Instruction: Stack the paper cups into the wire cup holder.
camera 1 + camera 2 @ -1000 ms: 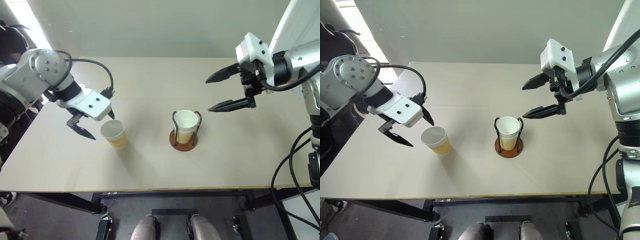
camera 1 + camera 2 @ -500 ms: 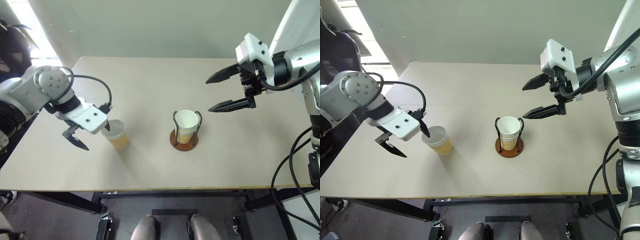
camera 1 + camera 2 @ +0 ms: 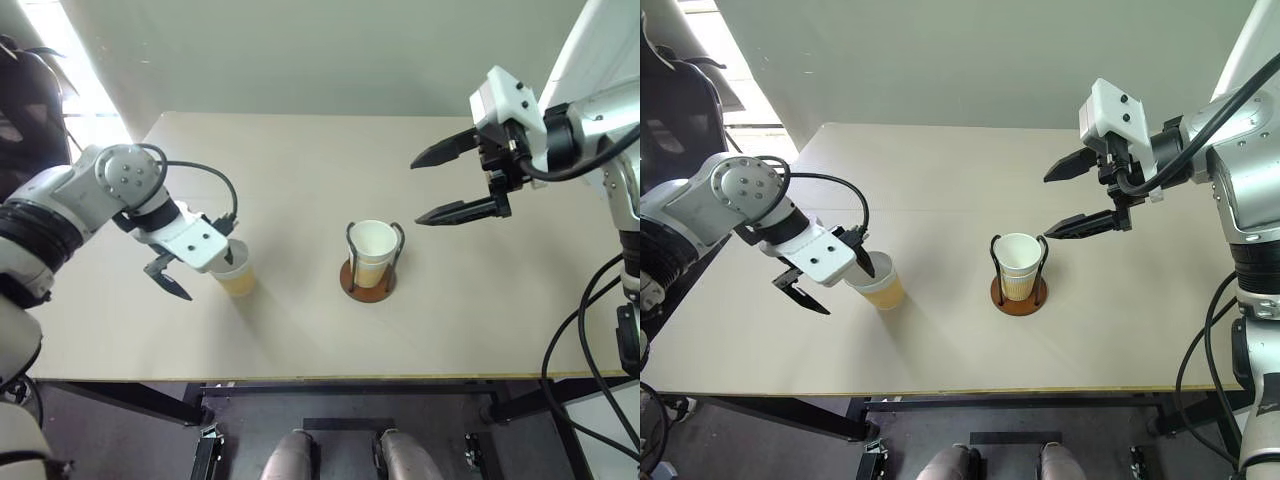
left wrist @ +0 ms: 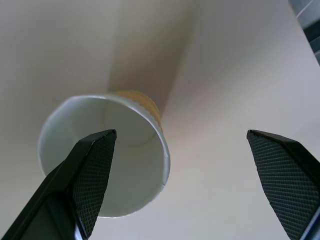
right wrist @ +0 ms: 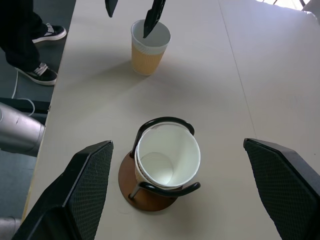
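A pale beige counter spans the scene before a plain grey-green wall, daylight at far left. The left tool, open, straddles the rim of a lone paper cup. Right of it, the wire cup holder holds nested cups. The right tool hovers open above, farther right.

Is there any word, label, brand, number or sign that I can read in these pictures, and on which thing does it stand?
None: no readable text.
Loose paper cup: plain yellow-tan wall, no print.
Cup in the wire cup holder: plain too.
Table: bare surface, no marks.
Left gripper and right gripper: no legible label.
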Motion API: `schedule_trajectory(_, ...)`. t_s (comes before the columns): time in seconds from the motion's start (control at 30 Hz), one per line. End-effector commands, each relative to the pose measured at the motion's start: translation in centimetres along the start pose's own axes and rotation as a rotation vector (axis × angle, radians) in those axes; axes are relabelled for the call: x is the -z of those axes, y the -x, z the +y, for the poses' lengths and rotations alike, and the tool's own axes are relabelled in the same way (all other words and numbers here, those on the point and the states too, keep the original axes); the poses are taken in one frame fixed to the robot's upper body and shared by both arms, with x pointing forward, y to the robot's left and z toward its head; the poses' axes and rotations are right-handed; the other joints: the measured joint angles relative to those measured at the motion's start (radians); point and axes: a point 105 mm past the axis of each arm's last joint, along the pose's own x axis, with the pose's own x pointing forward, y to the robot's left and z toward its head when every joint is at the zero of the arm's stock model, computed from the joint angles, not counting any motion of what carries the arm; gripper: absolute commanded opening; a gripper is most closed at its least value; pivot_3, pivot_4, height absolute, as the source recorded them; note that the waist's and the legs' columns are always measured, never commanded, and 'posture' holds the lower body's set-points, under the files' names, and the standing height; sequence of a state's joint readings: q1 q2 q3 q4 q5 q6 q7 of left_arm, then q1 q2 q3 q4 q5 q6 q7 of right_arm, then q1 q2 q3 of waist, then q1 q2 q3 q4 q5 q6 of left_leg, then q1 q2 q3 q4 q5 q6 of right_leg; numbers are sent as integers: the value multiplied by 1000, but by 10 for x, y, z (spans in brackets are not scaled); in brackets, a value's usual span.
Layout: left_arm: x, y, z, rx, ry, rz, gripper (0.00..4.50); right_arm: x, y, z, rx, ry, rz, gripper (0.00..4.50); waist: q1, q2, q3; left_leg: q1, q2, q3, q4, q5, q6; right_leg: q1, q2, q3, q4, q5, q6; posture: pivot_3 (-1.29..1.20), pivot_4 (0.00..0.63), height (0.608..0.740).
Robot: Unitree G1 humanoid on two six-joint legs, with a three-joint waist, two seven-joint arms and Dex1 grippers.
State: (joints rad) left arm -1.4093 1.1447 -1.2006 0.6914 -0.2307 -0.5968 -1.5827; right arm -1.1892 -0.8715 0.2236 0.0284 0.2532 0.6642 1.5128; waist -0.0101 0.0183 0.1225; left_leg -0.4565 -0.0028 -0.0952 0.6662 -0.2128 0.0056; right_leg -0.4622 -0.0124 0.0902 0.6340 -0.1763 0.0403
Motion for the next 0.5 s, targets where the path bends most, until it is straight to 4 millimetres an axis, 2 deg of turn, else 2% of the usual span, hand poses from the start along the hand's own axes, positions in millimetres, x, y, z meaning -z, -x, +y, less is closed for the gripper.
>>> schedule_trajectory(0.03, 3, 6, 0, -3, -21, 18, 4500, -11, 5, 1, 14, 43, -16, 4315, 2, 0, 0, 0, 0, -2, 0, 0, 0, 0, -1, -1, 0, 0, 0, 0, 150, 740)
schedule_trajectory(0.5, 3, -6, 4, -4, -63, 15, 4500, -11, 4, 2, 14, 40, -19, 4315, 4, 0, 0, -2, 0, -7, 0, 1, -1, 1, -2, -6, 1, -1, -2, 0, 150, 740)
